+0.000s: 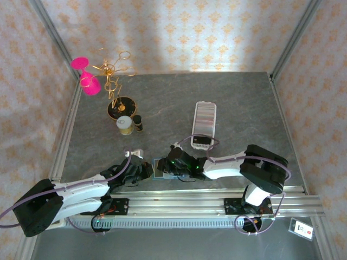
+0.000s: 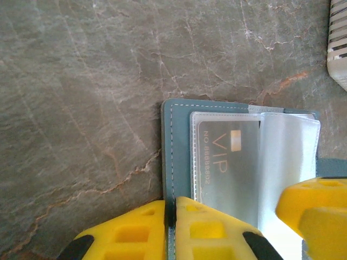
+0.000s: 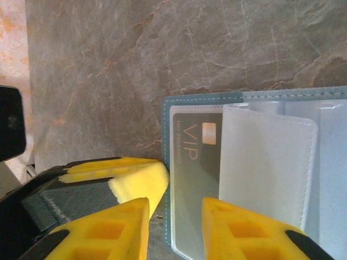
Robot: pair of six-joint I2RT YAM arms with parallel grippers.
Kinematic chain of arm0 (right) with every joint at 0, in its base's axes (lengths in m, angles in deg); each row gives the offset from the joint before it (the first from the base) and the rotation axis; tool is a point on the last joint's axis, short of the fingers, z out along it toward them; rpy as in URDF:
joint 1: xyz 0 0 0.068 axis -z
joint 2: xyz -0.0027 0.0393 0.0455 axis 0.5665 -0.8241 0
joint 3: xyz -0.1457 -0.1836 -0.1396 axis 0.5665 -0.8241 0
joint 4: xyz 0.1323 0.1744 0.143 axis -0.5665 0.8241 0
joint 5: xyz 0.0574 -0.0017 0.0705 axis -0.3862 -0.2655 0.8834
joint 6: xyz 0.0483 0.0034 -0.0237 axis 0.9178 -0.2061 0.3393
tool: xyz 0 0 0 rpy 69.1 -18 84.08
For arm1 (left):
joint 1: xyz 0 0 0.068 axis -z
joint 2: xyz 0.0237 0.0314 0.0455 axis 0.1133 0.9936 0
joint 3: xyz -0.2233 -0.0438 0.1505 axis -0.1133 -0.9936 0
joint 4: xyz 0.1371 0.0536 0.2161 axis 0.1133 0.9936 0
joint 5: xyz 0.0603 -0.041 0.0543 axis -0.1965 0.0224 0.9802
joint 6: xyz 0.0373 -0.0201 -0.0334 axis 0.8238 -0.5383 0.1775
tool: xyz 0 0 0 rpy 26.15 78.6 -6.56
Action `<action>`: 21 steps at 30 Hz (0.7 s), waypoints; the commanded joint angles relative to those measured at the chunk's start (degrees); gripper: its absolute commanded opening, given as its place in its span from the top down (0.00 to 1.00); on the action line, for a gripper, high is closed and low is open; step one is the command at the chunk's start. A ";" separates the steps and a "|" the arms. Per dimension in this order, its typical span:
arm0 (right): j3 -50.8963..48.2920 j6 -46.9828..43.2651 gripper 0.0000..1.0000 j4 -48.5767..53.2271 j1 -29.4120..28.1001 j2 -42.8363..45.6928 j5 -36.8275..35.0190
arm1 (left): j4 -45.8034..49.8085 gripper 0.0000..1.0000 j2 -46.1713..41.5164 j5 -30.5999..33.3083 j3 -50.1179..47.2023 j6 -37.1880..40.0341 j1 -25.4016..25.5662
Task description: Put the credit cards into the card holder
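- The card holder [image 1: 160, 168] lies open at 6 o'clock on the grey counter [image 1: 244, 103], close to its near edge and between the tips of the two arms.
- One of the credit cards [image 2: 225, 157], a grey one marked VIP, sits in a clear sleeve against the holder's teal left cover. A second clear sleeve stands raised just to its 3 o'clock.
- The left fingers [image 2: 143, 235] are clenched on the holder's left edge. In the left wrist view the teal cover runs into the narrow slit between them at 6 o'clock.
- The right fingers [image 3: 114, 233] are released and stand apart. In the right wrist view the holder's left edge and the VIP card lie in the gap between them at 6 o'clock. Whether they touch the sleeve cannot be told.
- A long white tray [image 1: 196, 116] lies at 1 o'clock from the holder, apart from it, with a striped row of card edges inside.
- At 10 o'clock from the holder a gold wire stand [image 1: 115, 86] rises from a dark round base, with a bright pink item [image 1: 85, 76] at its 9 o'clock.
- A small pale-lidded jar [image 1: 125, 125] and a dark little bottle [image 1: 139, 124] stand side by side just near the base.
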 commanded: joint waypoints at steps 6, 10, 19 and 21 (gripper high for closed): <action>2.13 0.97 0.68 -4.23 -0.46 -1.91 1.32 | 5.25 0.91 -5.16 4.12 -0.42 -2.86 0.61; 3.36 0.82 0.68 -4.93 -0.46 -2.65 1.33 | 8.17 0.91 -8.31 6.96 -0.17 -4.29 0.65; 7.12 -0.20 0.67 -7.53 -0.46 -5.34 1.53 | 18.07 0.96 -15.54 16.44 -0.17 -7.79 0.58; 8.98 -0.67 0.67 -7.46 -0.44 -6.71 1.82 | 20.04 0.96 -17.59 18.53 -0.30 -8.26 0.63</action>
